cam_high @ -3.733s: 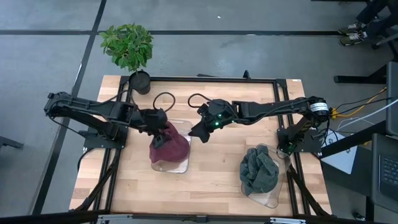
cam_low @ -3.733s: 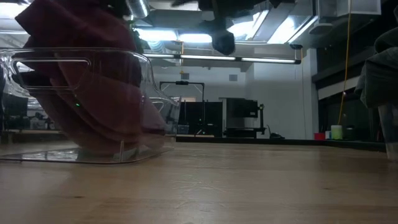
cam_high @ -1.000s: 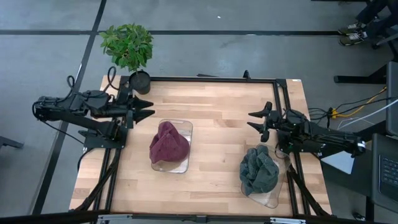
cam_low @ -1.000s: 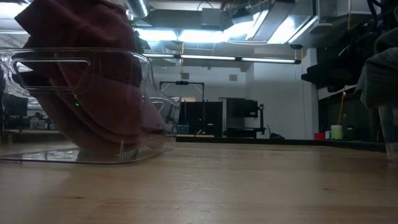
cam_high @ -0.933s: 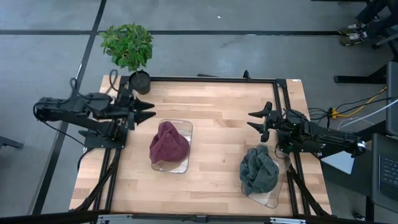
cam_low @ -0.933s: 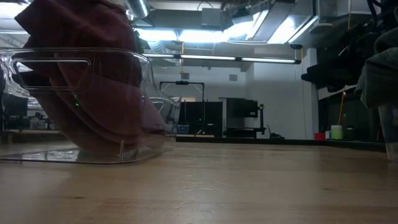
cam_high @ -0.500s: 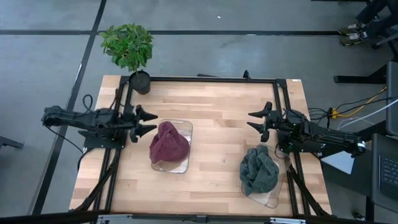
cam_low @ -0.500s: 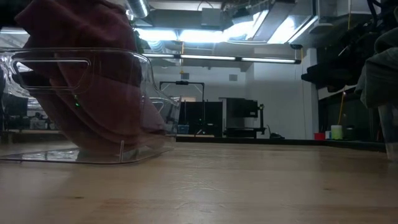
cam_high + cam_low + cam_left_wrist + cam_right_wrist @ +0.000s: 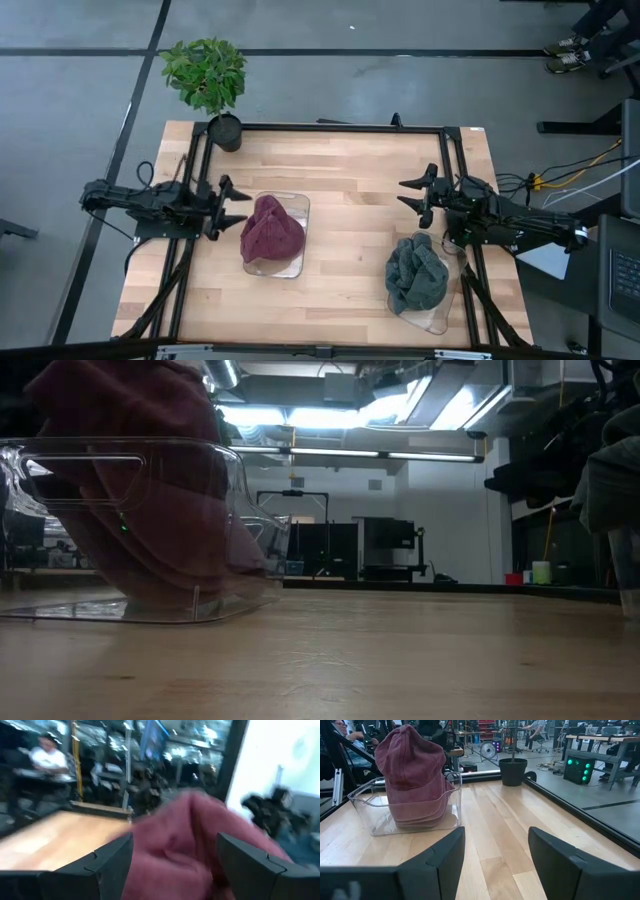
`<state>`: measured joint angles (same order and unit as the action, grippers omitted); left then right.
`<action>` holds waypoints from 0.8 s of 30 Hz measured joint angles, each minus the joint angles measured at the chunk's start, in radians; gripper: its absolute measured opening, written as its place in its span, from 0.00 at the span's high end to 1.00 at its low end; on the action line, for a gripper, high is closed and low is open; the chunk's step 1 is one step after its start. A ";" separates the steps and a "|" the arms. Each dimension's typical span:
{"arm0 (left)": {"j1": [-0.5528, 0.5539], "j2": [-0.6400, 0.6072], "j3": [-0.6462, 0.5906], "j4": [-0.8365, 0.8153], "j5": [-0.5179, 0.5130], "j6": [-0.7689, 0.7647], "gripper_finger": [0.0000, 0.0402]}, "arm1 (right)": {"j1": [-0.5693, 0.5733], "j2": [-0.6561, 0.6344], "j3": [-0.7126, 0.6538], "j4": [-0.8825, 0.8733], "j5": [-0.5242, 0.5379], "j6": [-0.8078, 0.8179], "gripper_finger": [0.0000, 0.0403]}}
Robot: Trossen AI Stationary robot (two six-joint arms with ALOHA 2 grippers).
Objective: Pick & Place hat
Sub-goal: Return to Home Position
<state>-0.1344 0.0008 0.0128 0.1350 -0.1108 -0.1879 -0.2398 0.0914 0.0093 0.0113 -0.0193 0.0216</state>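
no legible text, label or number anywhere

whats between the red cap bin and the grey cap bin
Nothing: the high view shows only bare wooden tabletop between the left transparent bin of red caps and the right bin of grey caps.

Left end effector (image 9: 245,207), right end effector (image 9: 402,193) agape

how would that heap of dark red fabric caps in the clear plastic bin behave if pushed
Probably floppy: the dark red fabric caps sag in soft folds. Likely top-heavy, since the heap rises well above the clear plastic bin rim, so a shove might spill it.
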 joint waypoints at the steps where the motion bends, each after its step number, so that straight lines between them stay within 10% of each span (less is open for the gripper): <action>1: 0.000 0.000 -0.005 -0.017 0.029 0.008 0.31 | 0.000 0.000 0.000 0.000 0.000 0.000 0.47; 8: 0.000 0.001 -0.003 -0.115 0.157 0.112 0.31 | 0.000 0.000 0.000 0.000 0.000 0.000 0.47; 24: 0.001 0.006 -0.003 -0.126 0.103 0.097 0.31 | 0.000 0.000 0.000 0.000 0.000 -0.001 0.47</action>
<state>-0.1337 0.0063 0.0097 0.0090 -0.0082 -0.0904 -0.2398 0.0914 0.0093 0.0113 -0.0189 0.0208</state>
